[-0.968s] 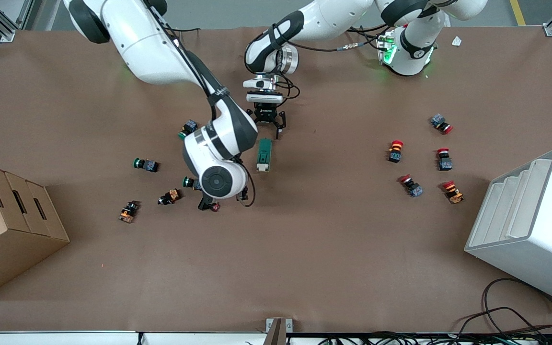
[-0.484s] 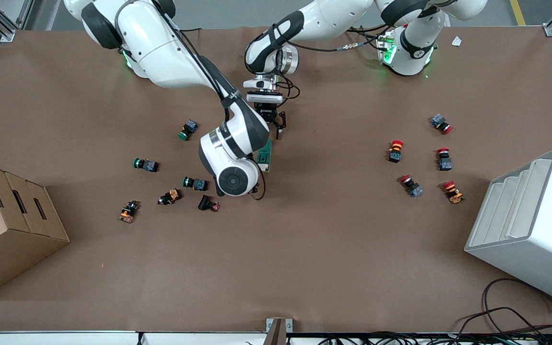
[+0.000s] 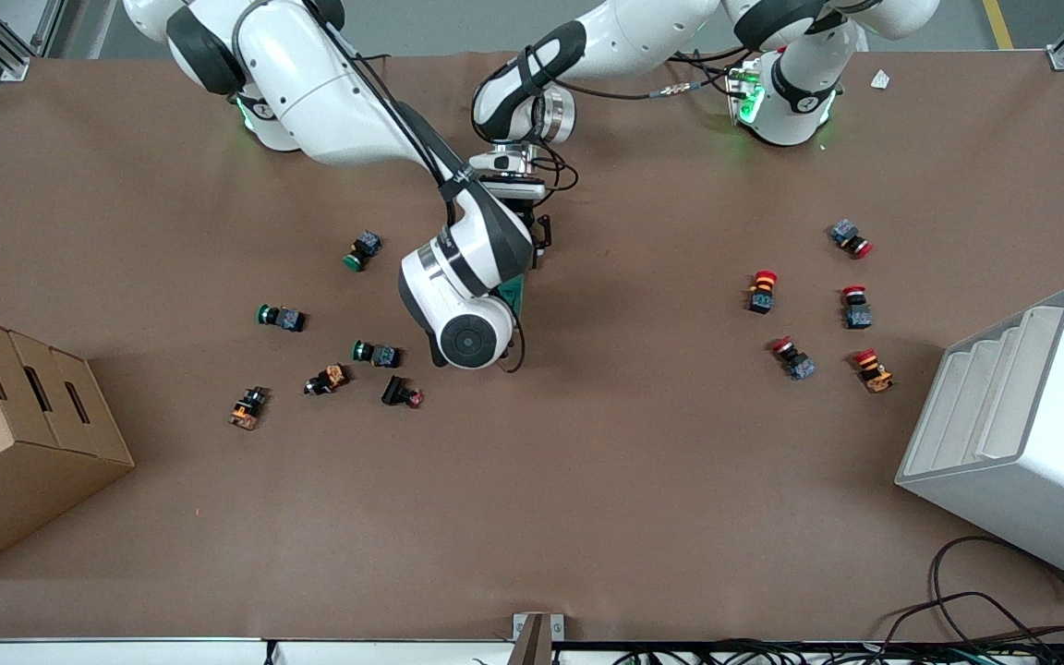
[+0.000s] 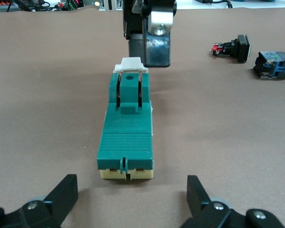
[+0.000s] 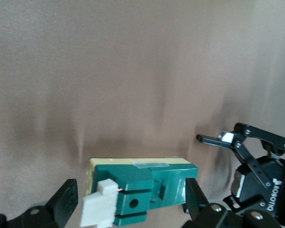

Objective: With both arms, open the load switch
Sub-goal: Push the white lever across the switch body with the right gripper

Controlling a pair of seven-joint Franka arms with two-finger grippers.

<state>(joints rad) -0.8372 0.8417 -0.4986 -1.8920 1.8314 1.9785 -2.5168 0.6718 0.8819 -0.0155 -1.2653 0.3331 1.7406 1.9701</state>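
The dark green load switch (image 4: pixel 127 128) lies flat on the brown table, its white lever (image 4: pixel 130 64) at the end pointing away from the left gripper. My left gripper (image 4: pixel 131 186) hovers just off the switch's cream-based end, open and holding nothing. In the front view it (image 3: pixel 539 238) shows only partly past the right arm. My right gripper (image 5: pixel 130 188) is open and low over the lever end, with the switch (image 5: pixel 147 190) lying lengthwise between its fingers. In the front view the right wrist (image 3: pixel 467 337) hides this gripper and most of the switch (image 3: pixel 515 294).
Green-capped push buttons (image 3: pixel 364 249) (image 3: pixel 281 318) (image 3: pixel 375 352) and an orange one (image 3: pixel 327 379) lie toward the right arm's end. Red-capped buttons (image 3: pixel 761 291) (image 3: pixel 855 307) lie toward the left arm's end. A cardboard box (image 3: pixel 15 434) and a white bin (image 3: pixel 1021 434) stand at the table's ends.
The right arm has swung from over the push buttons across to the load switch and now covers most of it. The left gripper and the switch have stayed in place.
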